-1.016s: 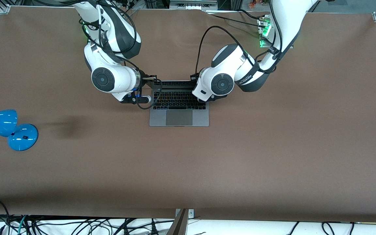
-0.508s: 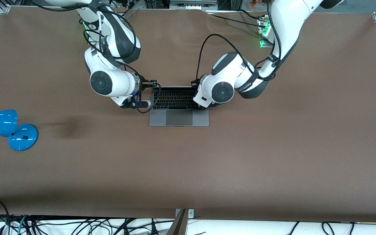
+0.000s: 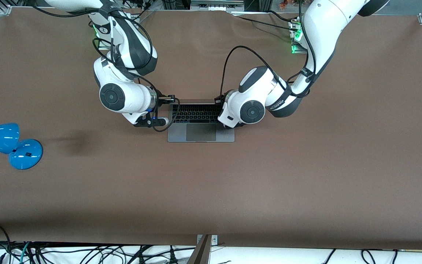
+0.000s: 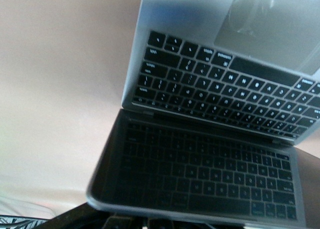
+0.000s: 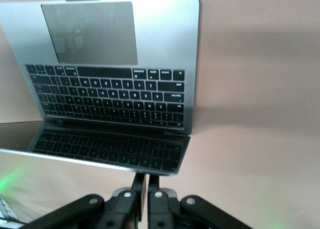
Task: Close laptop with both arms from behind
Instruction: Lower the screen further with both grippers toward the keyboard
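- Slim space-grey metal laptop (image 3: 200,124) with a black keyboard, a large grey trackpad and a dark glossy screen sits on the brown tabletop (image 3: 306,176), between the two tools and partly under them.
- Its lid leans forward over the keyboard, so that the front view shows only the keyboard rows nearest the trackpad, with the trackpad clear of the lid.
- In both wrist views the dark screen mirrors the keys, and the lid's free edge lies close to each camera.
- Right tool (image 5: 147,189) is at the lid's corner toward the right arm's end of the tabletop; its two black fingers (image 5: 139,188) are pressed together, with nothing between them, and their tips are at the lid's edge.
- Left tool (image 3: 219,99) is at the lid's other corner, toward the left arm's end; its fingers are pressed together as well, pinching nothing, though the left wrist view shows only a dark strip of it under the lid's edge.
- Both large white jointed arms, the right arm (image 3: 123,97) and the left arm (image 3: 255,102), bend down from their bases, with their round wrist housings just beside the laptop's two sides.
- Glossy blue desk lamp (image 3: 9,143) with a round base stands well apart from the right tool, at the right arm's end of the tabletop and nearer to the front camera than the laptop.
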You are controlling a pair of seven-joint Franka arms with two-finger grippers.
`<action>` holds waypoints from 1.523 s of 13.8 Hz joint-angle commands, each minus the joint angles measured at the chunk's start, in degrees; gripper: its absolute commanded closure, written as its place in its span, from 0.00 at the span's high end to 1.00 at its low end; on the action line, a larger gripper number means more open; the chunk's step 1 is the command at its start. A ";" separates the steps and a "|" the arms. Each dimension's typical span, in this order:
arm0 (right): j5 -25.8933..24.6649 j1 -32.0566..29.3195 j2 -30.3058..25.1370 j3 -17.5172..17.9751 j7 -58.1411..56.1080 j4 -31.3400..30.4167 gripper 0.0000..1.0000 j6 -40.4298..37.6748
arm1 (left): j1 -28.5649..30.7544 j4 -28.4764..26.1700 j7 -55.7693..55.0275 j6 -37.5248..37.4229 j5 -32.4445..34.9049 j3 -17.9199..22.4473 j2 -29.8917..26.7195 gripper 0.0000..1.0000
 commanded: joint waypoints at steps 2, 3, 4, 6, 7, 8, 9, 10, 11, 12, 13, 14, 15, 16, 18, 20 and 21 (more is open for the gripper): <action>-0.83 -0.31 2.44 0.02 -0.62 3.61 0.08 -0.10 | -0.75 3.10 0.05 0.52 2.79 0.55 2.38 0.00; -0.83 -0.22 2.96 0.02 -0.70 4.05 0.08 0.43 | -0.75 3.10 0.14 1.57 2.79 0.55 2.56 0.00; -0.83 -0.31 3.49 0.02 -1.40 4.15 0.08 1.21 | -0.75 3.10 0.05 2.54 3.40 0.55 3.00 0.00; -0.83 -0.22 4.46 -0.67 -3.68 4.15 0.08 2.80 | -0.84 3.19 0.14 3.33 3.58 0.64 3.70 0.00; -0.83 -0.22 4.99 -0.77 -4.30 4.15 0.08 3.50 | -0.84 3.19 0.05 3.77 3.67 0.64 3.71 0.00; -0.83 -0.22 5.34 -0.77 -4.48 4.15 0.08 4.12 | -0.84 3.19 0.05 3.86 3.67 0.64 3.79 0.00; -0.83 -0.22 5.52 -0.77 -4.57 4.15 0.08 4.64 | -0.84 3.19 0.14 3.86 3.67 0.64 3.88 0.00; -0.83 -0.22 5.78 -0.77 -4.48 4.32 0.08 4.74 | -0.84 3.19 0.14 3.86 3.67 0.64 4.06 0.00; -0.83 -0.22 6.22 -0.85 -4.66 4.32 0.08 5.61 | -0.84 3.19 0.14 4.30 3.67 0.72 4.23 0.00; -0.83 -0.22 6.48 -0.94 -4.92 4.32 0.08 6.23 | -0.84 3.19 0.05 5.26 3.67 0.73 4.49 0.00; -0.83 -0.13 6.92 -1.38 -5.62 4.32 0.08 6.49 | -0.84 3.19 0.05 5.71 3.67 0.73 5.02 0.00; -0.83 0.04 7.01 -1.56 -6.24 4.32 0.08 6.67 | -0.84 3.36 0.05 6.06 4.10 0.90 5.46 0.00; -0.83 -0.04 7.36 -1.64 -6.50 4.58 0.08 6.67 | -0.92 3.89 0.05 6.41 5.15 0.90 5.90 0.00; -0.83 0.04 7.80 -1.65 -6.59 5.02 0.08 6.67 | -1.36 4.07 -0.04 6.50 5.25 0.99 6.51 0.00; -2.32 0.05 8.42 -1.73 -6.68 5.73 0.08 6.67 | -1.71 4.59 0.05 7.72 5.25 1.51 7.22 0.00; -2.94 0.13 9.29 -2.00 -6.77 6.34 0.08 6.84 | -2.33 5.03 0.05 8.26 5.25 1.95 7.92 0.00; -2.94 0.13 9.56 -2.08 -7.12 6.34 0.08 7.89 | -2.50 5.21 0.05 8.52 5.25 2.04 8.19 0.00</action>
